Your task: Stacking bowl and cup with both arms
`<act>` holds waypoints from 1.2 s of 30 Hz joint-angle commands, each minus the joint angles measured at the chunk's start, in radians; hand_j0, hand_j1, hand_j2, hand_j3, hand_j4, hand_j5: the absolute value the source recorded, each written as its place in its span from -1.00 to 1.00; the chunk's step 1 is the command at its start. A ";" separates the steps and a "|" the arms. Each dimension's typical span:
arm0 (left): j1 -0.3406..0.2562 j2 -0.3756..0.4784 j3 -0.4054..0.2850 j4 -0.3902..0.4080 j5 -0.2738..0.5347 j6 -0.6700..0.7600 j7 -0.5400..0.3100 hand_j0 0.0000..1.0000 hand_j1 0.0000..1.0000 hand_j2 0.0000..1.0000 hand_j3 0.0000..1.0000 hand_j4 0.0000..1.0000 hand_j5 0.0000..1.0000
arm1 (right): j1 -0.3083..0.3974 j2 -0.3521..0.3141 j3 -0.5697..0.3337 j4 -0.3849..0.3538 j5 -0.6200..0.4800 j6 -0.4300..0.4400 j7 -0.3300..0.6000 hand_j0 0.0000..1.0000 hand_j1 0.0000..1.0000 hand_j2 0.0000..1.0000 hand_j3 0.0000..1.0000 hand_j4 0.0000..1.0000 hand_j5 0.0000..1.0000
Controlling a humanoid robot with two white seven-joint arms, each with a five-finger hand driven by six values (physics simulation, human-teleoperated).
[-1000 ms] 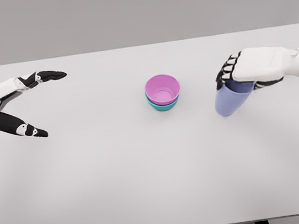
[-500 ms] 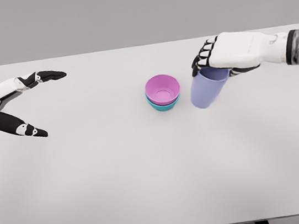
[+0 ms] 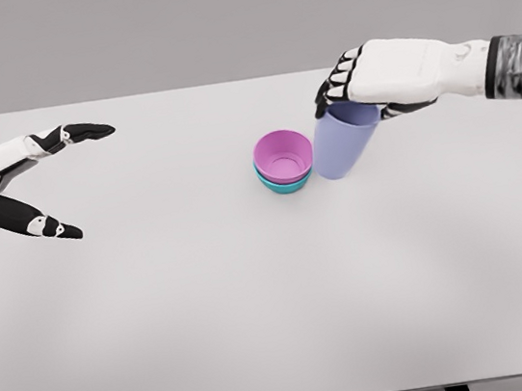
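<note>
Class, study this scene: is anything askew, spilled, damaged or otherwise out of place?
Only one thing is askew: the lavender cup hangs tilted in the right hand, beside the pink bowl nested in the teal bowl. Nothing looks spilled or damaged. The left hand is open over the table.

Simulated test bench, not a lived-in room. Plain white table (image 3: 261, 332) filling most of the frame, with two dark legs just visible at the bottom edge. Flat, featureless grey backdrop (image 3: 217, 17) across the top, no walls, windows or furniture. Even, soft lighting and smooth, textureless surfaces typical of a rendered scene. Only a few toy-coloured plastic vessels near the centre, nothing of a kitchen or workshop.
</note>
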 commanded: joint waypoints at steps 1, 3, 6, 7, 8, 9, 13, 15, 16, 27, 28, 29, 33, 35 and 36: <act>0.000 0.002 0.001 0.000 0.009 0.002 0.000 1.00 1.00 1.00 1.00 1.00 1.00 | 0.000 0.005 -0.002 0.000 -0.012 0.003 0.000 0.36 0.36 0.36 0.36 0.36 0.36; 0.000 0.002 0.001 0.000 0.009 0.002 0.000 1.00 1.00 1.00 1.00 1.00 1.00 | -0.008 0.013 -0.002 0.000 -0.014 0.003 0.000 0.36 0.36 0.36 0.36 0.36 0.36; 0.000 0.002 0.001 0.000 0.009 0.002 0.000 1.00 1.00 1.00 1.00 1.00 1.00 | -0.020 0.034 0.000 0.000 -0.014 0.003 0.000 0.36 0.36 0.36 0.36 0.36 0.36; 0.000 0.000 0.001 0.000 0.009 0.002 0.000 1.00 1.00 1.00 1.00 1.00 1.00 | -0.021 0.040 0.000 0.000 -0.014 0.003 0.000 0.36 0.36 0.36 0.36 0.36 0.36; 0.000 0.002 0.001 0.000 0.009 0.002 0.000 1.00 1.00 1.00 1.00 1.00 1.00 | -0.029 0.046 0.000 0.000 -0.014 0.003 0.000 0.36 0.36 0.36 0.36 0.36 0.36; 0.000 0.002 0.001 0.000 0.009 0.002 0.000 1.00 1.00 1.00 1.00 1.00 1.00 | -0.035 0.053 0.001 0.002 -0.014 0.003 0.000 0.36 0.36 0.36 0.36 0.36 0.36; 0.000 0.002 0.001 0.000 0.009 0.002 0.000 1.00 1.00 1.00 1.00 1.00 1.00 | -0.051 0.094 0.006 0.042 -0.014 0.003 0.000 0.36 0.36 0.36 0.36 0.36 0.36; 0.000 0.002 0.001 0.000 0.009 0.002 0.000 1.00 1.00 1.00 1.00 1.00 1.00 | -0.055 0.099 0.006 0.045 -0.012 0.003 0.000 0.36 0.36 0.36 0.36 0.36 0.36; 0.000 0.002 0.001 0.000 0.009 0.002 0.000 1.00 1.00 1.00 1.00 1.00 1.00 | -0.060 0.106 0.006 0.052 -0.012 0.003 0.000 0.36 0.36 0.36 0.36 0.36 0.36; 0.000 0.000 0.001 0.000 0.009 0.002 0.000 1.00 1.00 1.00 1.00 1.00 1.00 | -0.086 0.174 0.034 0.184 0.002 0.003 0.000 0.35 0.35 0.35 0.35 0.35 0.35; 0.000 0.002 0.001 0.000 0.009 0.002 0.000 1.00 1.00 1.00 1.00 1.00 1.00 | -0.095 0.181 0.046 0.196 0.002 0.003 0.000 0.35 0.35 0.35 0.35 0.35 0.35; 0.000 0.002 0.001 0.000 0.009 0.002 0.000 1.00 1.00 1.00 1.00 1.00 1.00 | -0.104 0.186 0.070 0.210 0.002 0.003 0.000 0.35 0.35 0.35 0.35 0.35 0.35; 0.000 0.002 0.001 0.000 0.009 0.002 0.000 1.00 1.00 1.00 1.00 1.00 1.00 | -0.117 0.211 0.075 0.250 0.005 0.003 0.000 0.35 0.35 0.35 0.35 0.35 0.35; 0.000 0.002 0.001 0.000 0.009 0.002 0.000 1.00 1.00 1.00 1.00 1.00 1.00 | -0.118 0.212 0.075 0.258 0.005 0.003 0.000 0.35 0.35 0.35 0.35 0.35 0.35; 0.000 0.000 0.001 0.000 0.009 0.002 0.000 1.00 1.00 1.00 1.00 1.00 1.00 | -0.118 0.212 0.076 0.262 0.005 0.003 0.000 0.35 0.35 0.35 0.35 0.35 0.35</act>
